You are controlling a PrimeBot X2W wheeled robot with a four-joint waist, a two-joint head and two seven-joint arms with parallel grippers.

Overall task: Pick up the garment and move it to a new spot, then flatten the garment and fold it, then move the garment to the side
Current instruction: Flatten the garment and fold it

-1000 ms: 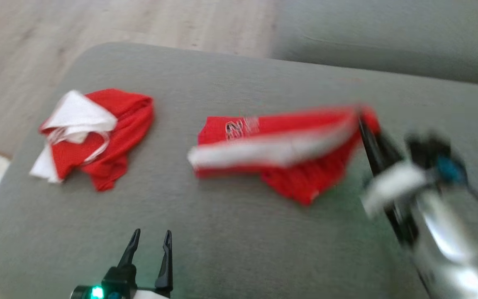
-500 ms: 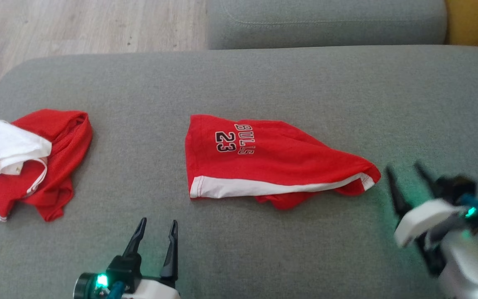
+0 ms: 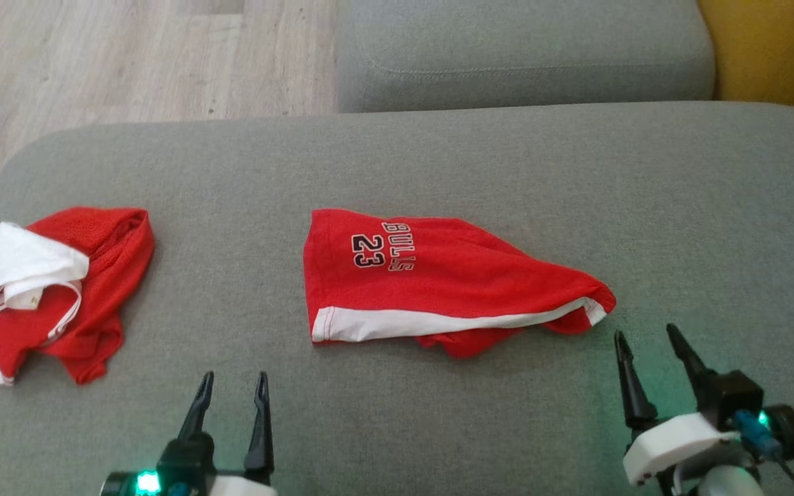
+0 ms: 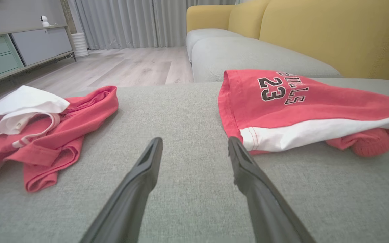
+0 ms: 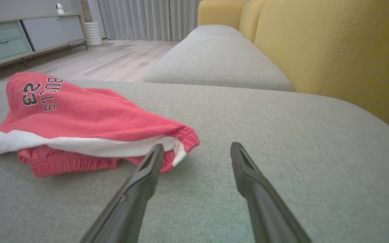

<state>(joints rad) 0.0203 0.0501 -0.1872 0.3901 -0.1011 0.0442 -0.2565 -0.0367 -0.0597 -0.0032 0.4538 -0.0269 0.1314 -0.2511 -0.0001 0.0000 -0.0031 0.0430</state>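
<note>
The red shorts (image 3: 438, 275), printed "BULLS 23", lie crumpled in the middle of the cushion (image 3: 480, 158). A second ago the right gripper (image 3: 645, 333) pinched their corner; now it has let go, jaws spread, with the shorts near at its 10 o'clock. The left gripper (image 3: 234, 375) is spread too, the shorts at its 1 o'clock.

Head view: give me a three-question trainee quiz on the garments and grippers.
1. True or false: the right gripper is clamped on the red shorts.
2. Which number is printed on the shorts? A) 32 B) 23 C) 45
3. Fill in: the crumpled red and white garment lies to the robot's ____ of the shorts.
Key: 1 false, it stands open beside them; 2 B; 3 left.
</note>
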